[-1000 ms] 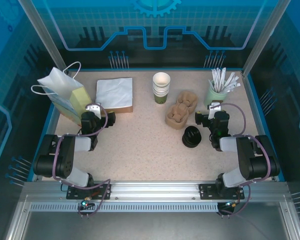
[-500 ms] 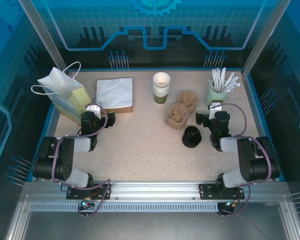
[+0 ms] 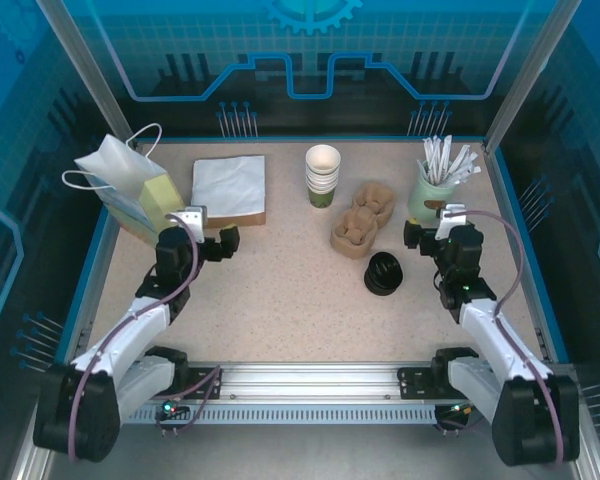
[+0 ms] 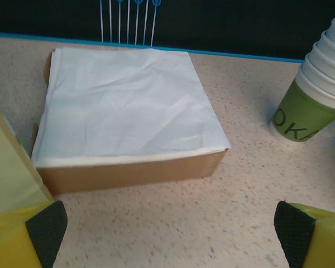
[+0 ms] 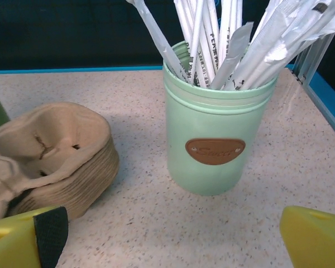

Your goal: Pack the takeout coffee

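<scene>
Takeout coffee cups (image 3: 323, 176) — stacked, unlidded, set just behind and left of the pulp trays (image 3: 363, 218).
Black lids (image 3: 382, 273) are noted in front of the trays; left gripper (image 4: 170, 229) and right gripper (image 5: 178, 237) are spread wide — empty.

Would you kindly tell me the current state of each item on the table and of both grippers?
paper bag: upright, handles up.
napkins: flat stack on brown holder.
paper cups: nested upright, top one unlidded.
black lids: stacked, apart from the cups.
pulp trays: nested, empty.
straw cup: upright, full of wrapped straws.
left gripper: open, empty.
right gripper: open, empty.
</scene>
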